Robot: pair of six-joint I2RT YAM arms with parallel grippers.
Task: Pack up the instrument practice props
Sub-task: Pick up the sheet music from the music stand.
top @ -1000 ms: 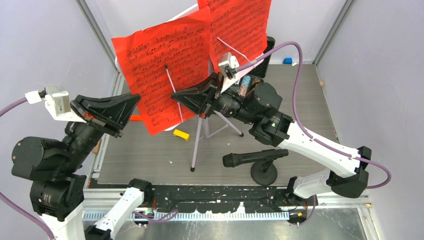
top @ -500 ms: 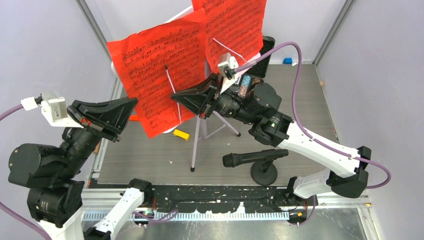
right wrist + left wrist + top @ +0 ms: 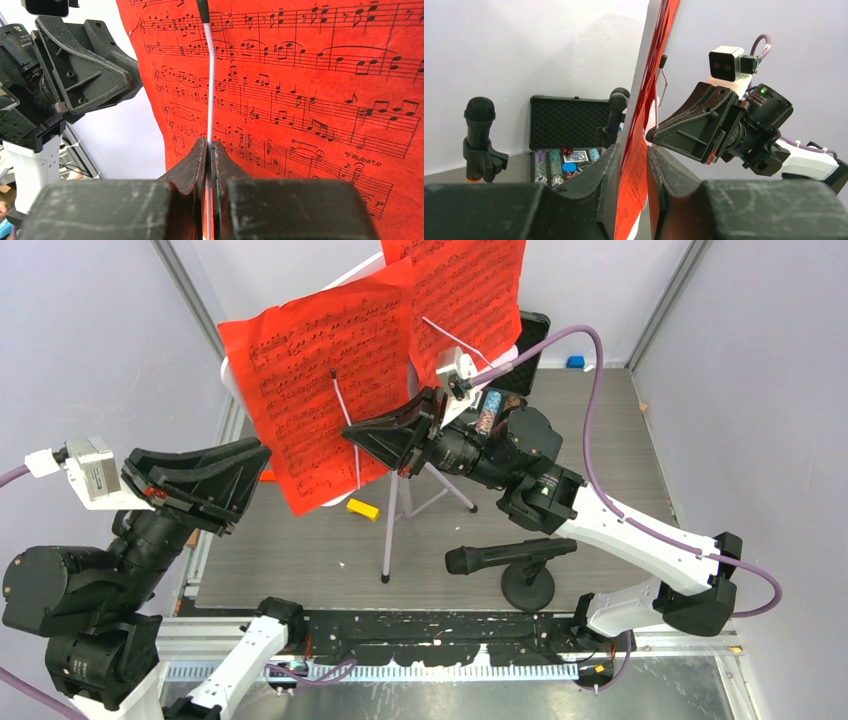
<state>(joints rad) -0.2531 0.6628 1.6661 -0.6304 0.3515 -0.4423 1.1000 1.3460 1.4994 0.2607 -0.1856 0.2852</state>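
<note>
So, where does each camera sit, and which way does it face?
Top external: above, behind the robot, facing down on the red sheet-music pages; both arms.
Left wrist: left arm, facing the pages edge-on; left gripper shows.
Right wrist: right arm, facing the print; right gripper clamps a wire holder.
Both wrist views show the other gripper.

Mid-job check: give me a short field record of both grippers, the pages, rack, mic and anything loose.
pages: two red sheets, up on the rack
left fingers: straddling the left sheet's edge; grip unclear
right fingers: shut on the clip wire
legs: spread, standing
mic: level on its pole, front right
loose: yellow block by the legs; blue block back right
case: open, chips inside
packed: nothing yet
</note>
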